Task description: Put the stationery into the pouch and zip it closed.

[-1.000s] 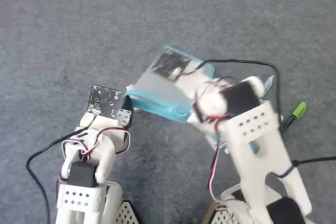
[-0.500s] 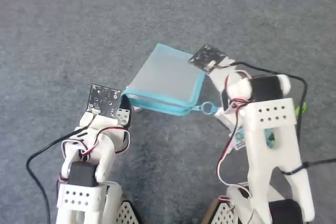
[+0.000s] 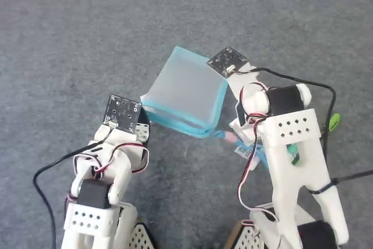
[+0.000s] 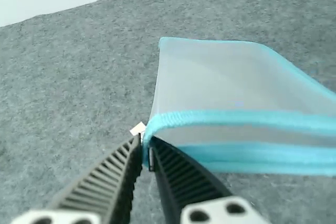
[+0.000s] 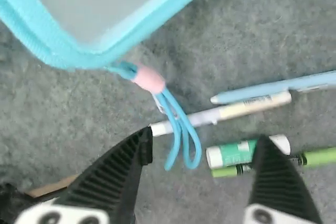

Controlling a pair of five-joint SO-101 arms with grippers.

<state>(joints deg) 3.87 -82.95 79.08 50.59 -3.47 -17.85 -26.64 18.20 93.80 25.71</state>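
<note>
Seen from above, the translucent pouch with its teal edging lay on the grey surface between the two arms, its near edge raised. The left tool met the pouch's near-left corner. The right arm stood over the pouch's near-right corner, and a green marker showed on the surface just to the right of that arm.

In the left wrist view, the left tool was clenched on the teal zip edge at the pouch's corner, its ribbed fingers pressed together with the fabric pinched between them. A small white tag stuck out at that corner. The pouch stretched away from the grip, lifted off the surface at this end.

In the right wrist view, the right tool was released, its jaws spread wide and grasping nothing. Between them lay the blue zip cord, looped and joined to the pouch corner by a pink bead. Just beyond the cord, a white pen, a light blue pen and a green-and-white stick rested on the surface outside the pouch, close together beside the marker.
</note>
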